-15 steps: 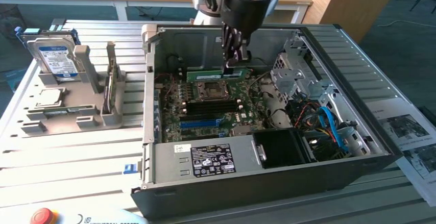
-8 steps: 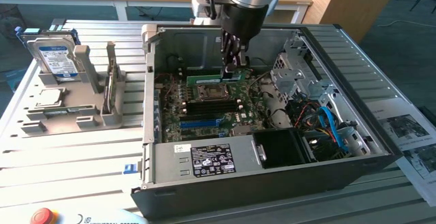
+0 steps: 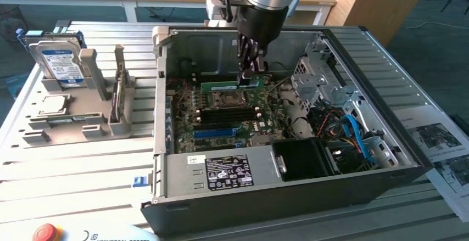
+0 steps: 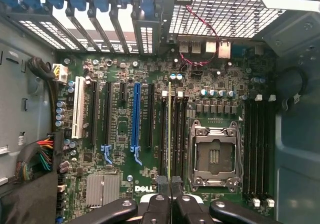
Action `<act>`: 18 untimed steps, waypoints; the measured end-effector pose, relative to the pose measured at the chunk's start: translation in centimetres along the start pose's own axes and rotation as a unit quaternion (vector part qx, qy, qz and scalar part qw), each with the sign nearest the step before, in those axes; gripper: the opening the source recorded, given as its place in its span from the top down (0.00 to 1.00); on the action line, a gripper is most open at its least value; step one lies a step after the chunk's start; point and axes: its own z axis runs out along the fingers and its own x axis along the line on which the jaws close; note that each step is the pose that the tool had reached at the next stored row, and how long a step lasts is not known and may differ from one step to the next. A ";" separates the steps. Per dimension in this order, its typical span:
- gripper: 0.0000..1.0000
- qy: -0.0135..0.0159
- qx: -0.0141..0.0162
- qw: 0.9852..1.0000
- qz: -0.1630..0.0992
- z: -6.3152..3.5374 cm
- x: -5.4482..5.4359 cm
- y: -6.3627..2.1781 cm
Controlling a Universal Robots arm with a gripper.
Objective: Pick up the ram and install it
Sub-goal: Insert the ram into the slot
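1. Standing by the bench, I see the gripper (image 3: 250,75) down inside the open computer case (image 3: 293,197), its fingers clamped on the ram (image 3: 219,85).
2. In the wrist view the gripper (image 4: 169,186) holds the ram (image 4: 169,134) edge-on, a thin pale line running along the dark memory slots (image 4: 176,134) just beside the processor socket (image 4: 214,156). I cannot tell whether its lower edge touches a slot yet.
3. To my eye this is the seating step. Doing it well means keeping the stick upright and parallel to one single slot, not straddling two. Both ends should come down level between the white end clips (image 4: 164,92), with the push going straight down rather than at a slant.
4. A tilt here would likely jam one corner or scrape the motherboard (image 4: 120,134).
5. Further out, a second bank of slots (image 4: 257,149) lies on the far side of the socket. A hard drive (image 3: 62,62) stands in a grey holder outside the case, at the exterior view's left, well apart.
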 end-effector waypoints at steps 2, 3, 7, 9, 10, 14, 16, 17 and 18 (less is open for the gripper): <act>0.88 0.000 0.000 1.000 0.002 0.05 0.0 0.00; 0.88 0.000 0.000 1.000 0.004 0.08 0.0 0.00; 0.88 -0.001 0.000 1.000 0.014 0.17 0.0 -0.01; 0.88 -0.001 0.001 1.000 0.020 0.22 0.0 -0.01; 0.88 -0.001 0.001 1.000 0.022 0.22 0.0 -0.01; 0.88 -0.001 0.001 1.000 0.022 0.23 0.0 -0.01; 0.88 -0.001 0.001 1.000 0.022 0.43 0.0 -0.02; 0.88 -0.001 0.001 1.000 0.022 0.56 0.0 -0.03; 0.88 -0.001 0.001 1.000 0.022 0.70 0.0 -0.04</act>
